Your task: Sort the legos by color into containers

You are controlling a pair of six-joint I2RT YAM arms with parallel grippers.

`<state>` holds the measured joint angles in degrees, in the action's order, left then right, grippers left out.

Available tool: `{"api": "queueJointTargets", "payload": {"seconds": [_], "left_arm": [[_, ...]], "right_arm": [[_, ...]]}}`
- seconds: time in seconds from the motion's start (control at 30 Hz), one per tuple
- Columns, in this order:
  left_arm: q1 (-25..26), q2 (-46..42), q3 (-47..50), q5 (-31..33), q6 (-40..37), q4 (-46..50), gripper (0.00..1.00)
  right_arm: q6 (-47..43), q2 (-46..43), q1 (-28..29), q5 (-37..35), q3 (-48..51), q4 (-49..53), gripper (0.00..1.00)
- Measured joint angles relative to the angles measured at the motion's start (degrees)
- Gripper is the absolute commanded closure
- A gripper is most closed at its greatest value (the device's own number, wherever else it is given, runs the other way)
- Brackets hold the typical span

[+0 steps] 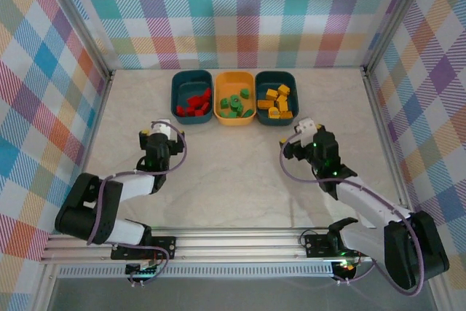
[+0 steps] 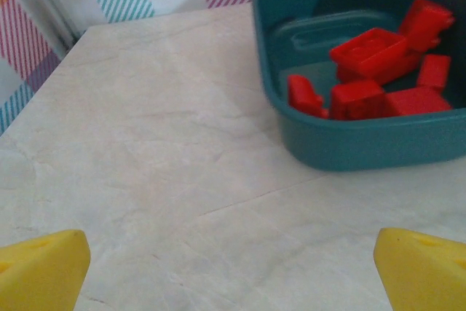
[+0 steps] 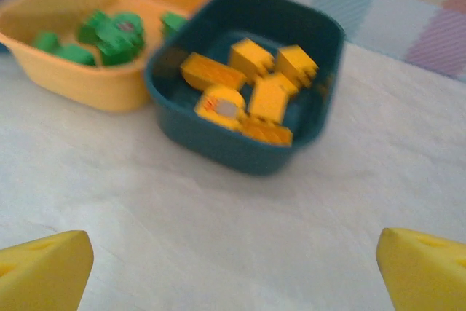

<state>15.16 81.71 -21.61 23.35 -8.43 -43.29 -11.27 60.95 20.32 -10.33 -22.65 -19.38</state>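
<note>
Pale worktop, far edge: we find red bricks, green bricks and yellow bricks in separate bins, grouped by colour. Left gripper and right gripper gape wide and empty; sorting appears complete.

A pale marbled bench lies inside plaid cloth walls — pastel checks on three sides — with a ribbed metal rail along its near edge.

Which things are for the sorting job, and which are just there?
For the job: red legos in the left teal bin, green legos in the yellow-orange bin, yellow-orange legos in the right teal bin, left gripper and right gripper, both open.
Just there: table, plaid walls, metal rail.
</note>
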Motion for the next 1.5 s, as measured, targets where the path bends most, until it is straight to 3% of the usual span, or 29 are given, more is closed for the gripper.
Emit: {"api": "queueJointTargets", "payload": {"seconds": [0.17, 0.3, 0.5, 0.63, 0.77, 1.5], "left_arm": [[-4.0, 5.4, 3.4, -2.4, 2.6, -6.6, 0.00], [-6.8, 7.9, 2.4, -2.8, 5.0, -7.2, 0.00], [-8.5, 7.9, -0.5, -4.9, 7.5, -6.3, 0.00], [-8.6, 7.9, -0.5, -5.5, 7.8, -5.8, 0.00], [-8.6, 7.9, -0.6, -5.8, 7.8, -5.4, 0.00], [-8.6, 7.9, -0.6, -6.0, 8.0, -4.7, 0.00]], "right_arm": [[1.6, 2.9, -7.3, 0.1, 10.8, -14.2, 0.00], [2.1, 9.0, -10.6, 1.1, 12.6, -22.4, 0.00], [4.0, 27.7, -12.7, 1.8, 9.9, -40.8, 0.00], [7.8, 28.5, -16.7, 4.1, 4.5, -33.5, 0.00], [10.9, 27.8, -21.2, 6.5, -0.2, -32.7, 0.00], [12.1, 27.7, -20.0, 8.9, -0.3, -28.9, 0.00]]}}
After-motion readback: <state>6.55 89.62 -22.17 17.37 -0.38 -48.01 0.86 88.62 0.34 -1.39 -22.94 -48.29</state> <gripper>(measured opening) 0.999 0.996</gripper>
